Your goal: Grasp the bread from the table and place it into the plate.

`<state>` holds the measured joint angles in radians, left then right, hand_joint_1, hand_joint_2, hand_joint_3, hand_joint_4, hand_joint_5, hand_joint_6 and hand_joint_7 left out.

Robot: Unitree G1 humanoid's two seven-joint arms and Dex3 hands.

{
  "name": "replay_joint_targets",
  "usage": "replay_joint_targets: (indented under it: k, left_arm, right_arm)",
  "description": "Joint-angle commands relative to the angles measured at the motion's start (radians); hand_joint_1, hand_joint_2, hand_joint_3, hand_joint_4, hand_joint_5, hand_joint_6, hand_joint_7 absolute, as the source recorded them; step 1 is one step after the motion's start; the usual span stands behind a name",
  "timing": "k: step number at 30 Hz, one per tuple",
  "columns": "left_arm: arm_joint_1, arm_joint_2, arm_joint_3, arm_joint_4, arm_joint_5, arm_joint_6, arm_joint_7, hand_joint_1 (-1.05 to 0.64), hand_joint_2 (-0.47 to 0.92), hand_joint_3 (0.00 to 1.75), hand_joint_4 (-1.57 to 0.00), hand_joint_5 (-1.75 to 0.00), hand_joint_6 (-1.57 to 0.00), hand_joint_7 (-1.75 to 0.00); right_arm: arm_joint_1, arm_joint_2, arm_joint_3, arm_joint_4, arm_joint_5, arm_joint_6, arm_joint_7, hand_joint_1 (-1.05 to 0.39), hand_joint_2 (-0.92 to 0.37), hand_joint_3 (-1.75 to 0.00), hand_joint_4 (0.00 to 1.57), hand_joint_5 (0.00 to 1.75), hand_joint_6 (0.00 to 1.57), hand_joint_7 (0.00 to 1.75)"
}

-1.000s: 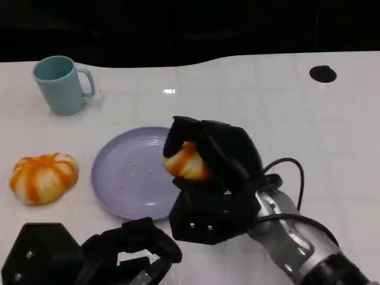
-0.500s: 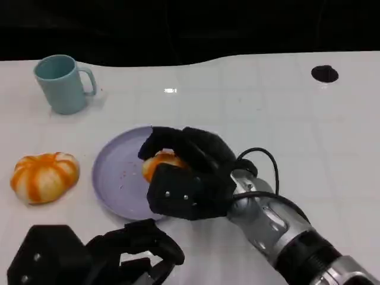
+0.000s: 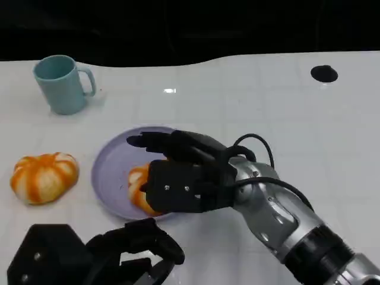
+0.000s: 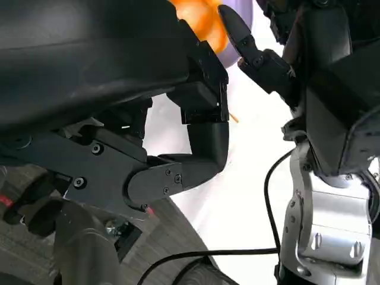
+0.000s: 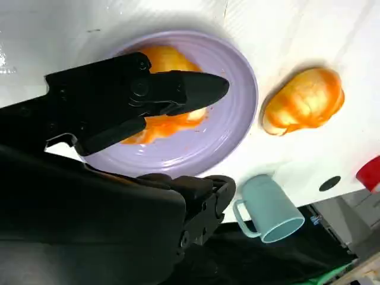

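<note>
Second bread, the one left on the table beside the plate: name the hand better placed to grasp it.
Left. The left hand sits on the same side as the second bread and holds nothing, while the right hand hovers over the plate.

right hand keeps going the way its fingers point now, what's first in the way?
Probably the second bread. The right hand points its fingers across the plate, above the bread lying there. Beyond the rim is bare table, then the second bread, which looks on that line; the mug looks off it, though depth is unclear.
</note>
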<state>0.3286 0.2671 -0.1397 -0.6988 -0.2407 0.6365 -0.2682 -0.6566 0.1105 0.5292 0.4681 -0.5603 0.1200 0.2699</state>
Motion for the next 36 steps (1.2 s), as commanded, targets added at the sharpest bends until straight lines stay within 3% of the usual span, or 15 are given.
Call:
replay_joint_targets:
  k: [1, 12, 24, 29, 31, 33, 36]
  left_arm:
    - [-0.004, 0.002, 0.008, -0.006, -0.006, 0.001, 0.004, -0.30, 0.79, 0.79, -0.71, -1.75, -0.60, -1.49]
    - [-0.005, 0.003, 0.019, 0.005, -0.007, -0.005, -0.001, -0.32, 0.77, 0.82, -0.70, -1.75, -0.61, -1.49]
    - [-0.010, 0.004, 0.014, 0.024, 0.000, -0.025, -0.004, -0.33, 0.77, 0.83, -0.70, -1.75, -0.60, -1.49]
    - [-0.010, 0.003, 0.018, 0.028, -0.003, -0.029, -0.006, -0.33, 0.83, 0.74, -0.68, -1.75, -0.61, -1.47]
    - [-0.009, 0.004, 0.020, 0.028, -0.004, -0.031, -0.006, -0.33, 0.87, 0.67, -0.67, -1.75, -0.61, -1.45]
    - [-0.009, 0.005, 0.022, 0.028, -0.003, -0.036, -0.007, -0.33, 0.88, 0.65, -0.68, -1.75, -0.61, -1.45]
    - [-0.010, 0.005, 0.025, 0.028, -0.004, -0.035, -0.005, -0.34, 0.88, 0.63, -0.68, -1.75, -0.61, -1.45]
  right_arm:
    - [0.038, -0.049, -0.003, -0.114, 0.011, 0.031, 0.048, -0.74, -0.92, -0.35, 0.01, 0.23, 0.19, 0.00]
    - [0.207, -0.185, -0.042, -0.412, 0.038, -0.016, 0.070, -0.66, -0.92, -0.30, 0.15, 0.33, 0.28, 0.04]
    - [0.468, -0.317, -0.171, -0.630, 0.140, -0.216, -0.002, -0.53, -0.92, -0.17, 0.42, 0.54, 0.53, 0.14]
    - [0.575, -0.359, -0.238, -0.682, 0.178, -0.280, -0.027, -0.47, -0.92, -0.13, 0.43, 0.85, 0.65, 0.18]
    - [0.614, -0.372, -0.267, -0.690, 0.200, -0.314, -0.042, -0.38, -0.92, -0.09, 0.49, 1.07, 0.74, 0.26]
    - [0.645, -0.382, -0.294, -0.702, 0.221, -0.332, -0.045, -0.34, -0.92, -0.10, 0.54, 1.15, 0.79, 0.31]
    - [0.683, -0.395, -0.329, -0.718, 0.244, -0.353, -0.048, -0.22, -0.84, -0.31, 0.64, 1.24, 0.78, 0.59]
